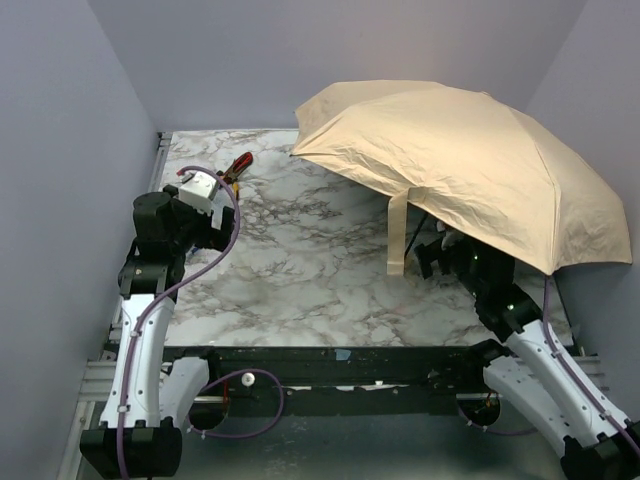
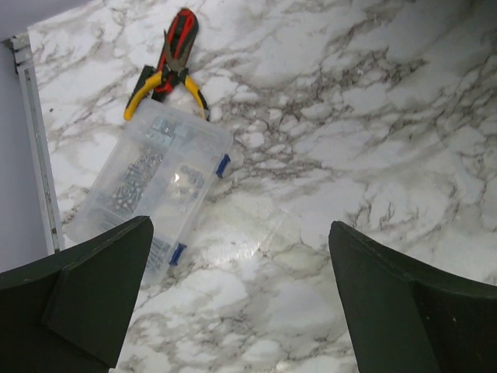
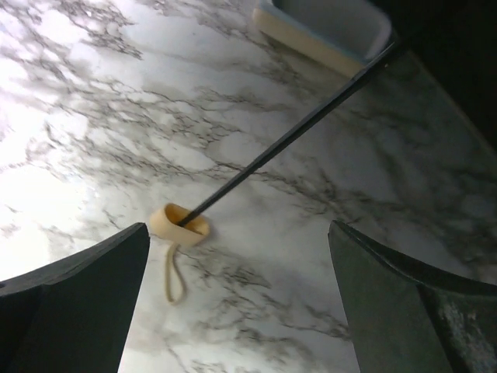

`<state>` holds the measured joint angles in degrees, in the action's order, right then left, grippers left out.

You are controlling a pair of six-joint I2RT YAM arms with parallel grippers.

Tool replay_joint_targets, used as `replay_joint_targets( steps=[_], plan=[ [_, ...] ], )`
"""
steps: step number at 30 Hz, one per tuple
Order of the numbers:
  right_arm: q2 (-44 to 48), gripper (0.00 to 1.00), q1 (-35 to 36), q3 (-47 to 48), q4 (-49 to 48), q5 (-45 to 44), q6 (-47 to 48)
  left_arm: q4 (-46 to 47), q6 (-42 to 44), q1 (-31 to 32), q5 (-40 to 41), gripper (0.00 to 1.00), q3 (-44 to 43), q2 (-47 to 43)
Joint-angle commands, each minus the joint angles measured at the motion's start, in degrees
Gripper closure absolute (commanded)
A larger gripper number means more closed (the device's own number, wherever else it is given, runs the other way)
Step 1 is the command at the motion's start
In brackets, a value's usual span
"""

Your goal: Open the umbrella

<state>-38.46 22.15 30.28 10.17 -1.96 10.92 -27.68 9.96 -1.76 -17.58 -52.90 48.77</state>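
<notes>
The umbrella stands open at the back right, its beige canopy spread wide and a beige strap hanging from its rim. My right gripper sits under the canopy's near edge. In the right wrist view the gripper is open and empty. The thin black shaft runs down to the beige handle knob, which rests on the marble with its loop, just ahead of my left finger. My left gripper is open and empty at the table's left.
Red-and-yellow pliers lie at the back left, also in the top view. A clear plastic parts box lies beside them, close to my left gripper. Grey walls close in both sides; the canopy overhangs the table's right half.
</notes>
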Motion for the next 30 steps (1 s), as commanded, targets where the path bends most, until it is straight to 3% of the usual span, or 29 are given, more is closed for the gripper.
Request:
replay_joint_targets(
  steps=[1, 5, 12, 21, 30],
  plan=[
    [4.99, 0.00, 0.00, -0.96, 7.80, 0.34, 17.95, -10.18, 7.81, -0.26, 2.85, 0.01, -0.62, -2.00],
    [12.47, 0.00, -0.05, -0.49, 14.75, -1.08, 23.98, -12.54, 9.83, -0.26, 9.89, 0.01, 1.93, -5.78],
    [25.05, 0.00, -0.05, -2.06, 19.81, -2.23, 28.85, -11.08, 14.77, -0.22, 19.92, 0.01, 12.94, -20.12],
    [23.96, 0.00, -0.05, -0.76, 18.88, -10.30, 25.38, -9.05, 15.49, -0.21, 26.08, 0.01, 20.62, -29.90],
    [24.10, 0.00, -0.22, -2.32, 15.58, -15.30, 26.96, -6.28, 16.40, -0.22, 26.15, 0.01, 22.04, -30.26]
  ],
)
